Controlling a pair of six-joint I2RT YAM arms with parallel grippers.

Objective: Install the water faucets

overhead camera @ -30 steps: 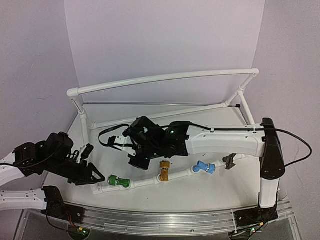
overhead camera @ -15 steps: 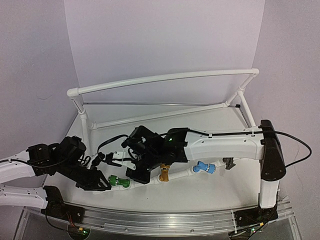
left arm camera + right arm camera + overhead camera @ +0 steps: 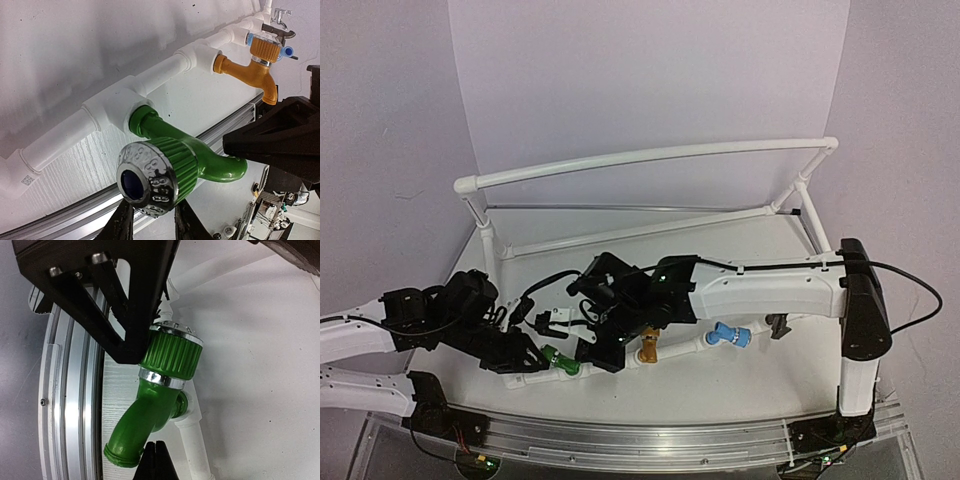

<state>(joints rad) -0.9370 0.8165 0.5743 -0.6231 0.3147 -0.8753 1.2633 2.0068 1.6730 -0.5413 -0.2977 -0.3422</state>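
Observation:
The green faucet (image 3: pixel 195 160) is screwed into a tee of the white pipe (image 3: pixel 150 80), with its chrome cap facing my left wrist camera. My left gripper (image 3: pixel 153 216) has a finger on each side of its ribbed knob and looks shut on it; in the top view my left gripper (image 3: pixel 532 357) is just left of the green faucet (image 3: pixel 560 361). My right gripper (image 3: pixel 156 457) is shut and empty, its tips beside the green faucet's (image 3: pixel 155 395) spout. The golden-orange faucet (image 3: pixel 648 345) and the blue faucet (image 3: pixel 728 335) sit further right on the pipe. The dark grey faucet (image 3: pixel 780 324) is at its right end.
The white pipe frame (image 3: pixel 650 155) arches over the back of the table. An aluminium rail (image 3: pixel 650 440) runs along the near edge, close below the green faucet. The right arm (image 3: pixel 770 285) stretches low across the middle, over the pipe.
My left gripper has swung right from the table's left side onto the green faucet. My right gripper has dropped towards the near edge, next to the same faucet.

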